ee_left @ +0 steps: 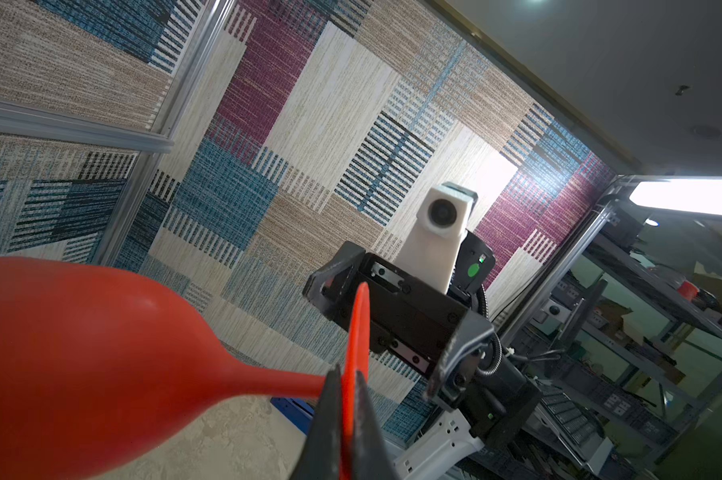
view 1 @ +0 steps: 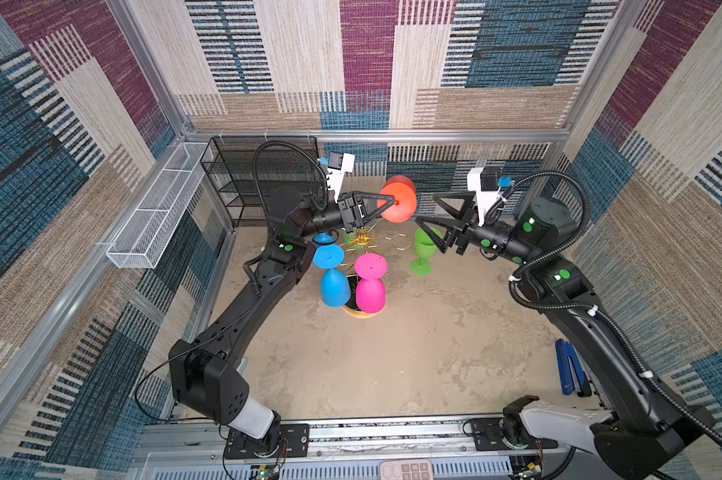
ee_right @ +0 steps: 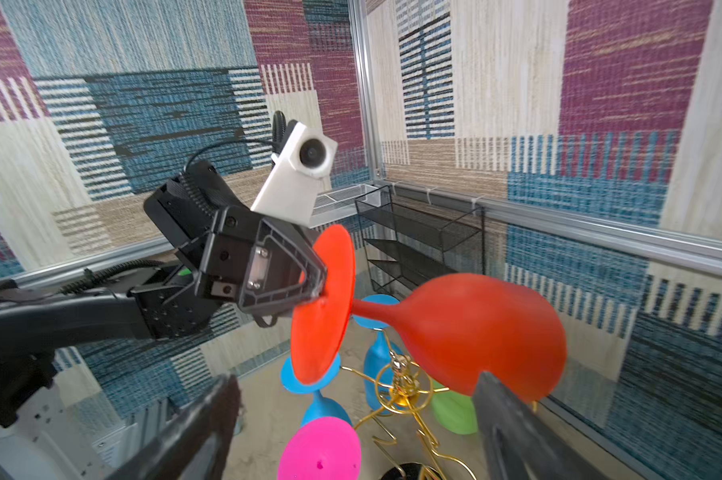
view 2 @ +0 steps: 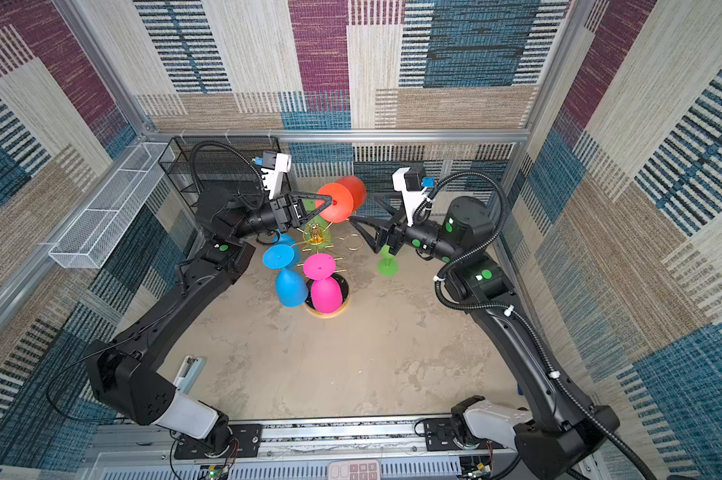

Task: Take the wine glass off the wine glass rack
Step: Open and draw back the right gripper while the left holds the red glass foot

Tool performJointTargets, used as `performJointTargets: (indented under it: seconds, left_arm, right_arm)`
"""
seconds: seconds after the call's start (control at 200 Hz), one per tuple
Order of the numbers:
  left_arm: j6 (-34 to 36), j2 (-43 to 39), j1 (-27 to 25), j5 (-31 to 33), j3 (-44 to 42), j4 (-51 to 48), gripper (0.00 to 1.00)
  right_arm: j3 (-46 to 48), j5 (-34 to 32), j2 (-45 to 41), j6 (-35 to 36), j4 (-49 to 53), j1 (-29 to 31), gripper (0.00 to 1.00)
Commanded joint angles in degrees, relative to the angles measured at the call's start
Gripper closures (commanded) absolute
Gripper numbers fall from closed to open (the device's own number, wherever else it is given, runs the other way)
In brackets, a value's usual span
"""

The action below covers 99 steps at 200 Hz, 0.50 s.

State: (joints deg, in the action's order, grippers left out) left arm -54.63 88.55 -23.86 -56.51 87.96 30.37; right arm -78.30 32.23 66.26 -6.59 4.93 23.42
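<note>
wine glass (view 1: 401,208) (view 2: 339,208) (ee_left: 80,353) (ee_right: 475,332): red-orange, matte and opaque, with a rounded bowl, a short thin stem and a flat round foot.
where it is: we see it in the air above the top of the wine glass rack (view 1: 361,240) (view 2: 315,237) (ee_right: 401,386). It lies on its side, foot toward the left arm and bowl toward the table's (view 1: 392,365) back edge. The stem runs free of the rack's arms.
left gripper (view 1: 394,201) (view 2: 332,202) (ee_left: 347,376) (ee_right: 320,287): clamped on the foot, with one of its fingers (ee_left: 324,424) on each face of the disc, close by the stem.
right gripper (view 1: 426,207) (view 2: 362,207): jaws wide apart and holding nothing, just beside the glass; we cannot tell whether it touches the bowl.
rack: gold wire with ring-ended arms, a round black base and a gold rim. It stands on the table toward the middle of the back edge.
hanging bowl-down: a blue glass (view 1: 334,286) (view 2: 290,286) and a pink glass (view 1: 370,291) (view 2: 326,293) on the near arms.
green glass (view 1: 423,249) (view 2: 387,264): upright on the table just right of the rack, below the right gripper.
</note>
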Motion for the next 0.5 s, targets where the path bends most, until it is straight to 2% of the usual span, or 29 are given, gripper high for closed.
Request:
performJointTargets:
  seconds: [0.0,0.135,0.321,0.491]
  left_arm:
    - [-4.21,-0.14,0.15,1.15,1.14,-0.91,1.0]
    - [-5.29,-0.31,0.14,0.85,1.42,-1.17,1.0]
    - [-5.66,-0.92,0.21,0.65,1.38,-1.53,1.0]
    - [-5.58,-1.28,0.3,0.35,1.36,-2.13,1.0]
  right_arm:
    - [5.47,-7.89,-3.09,8.47,-6.56,0.07,0.01]
    - [11.59,-11.06,-4.56,13.94,-12.67,0.1,0.01]
    - [13.63,-6.49,-1.1,15.88,-19.29,0.05,0.01]
    - [12.39,-5.63,3.4,17.81,-21.88,0.14,0.01]
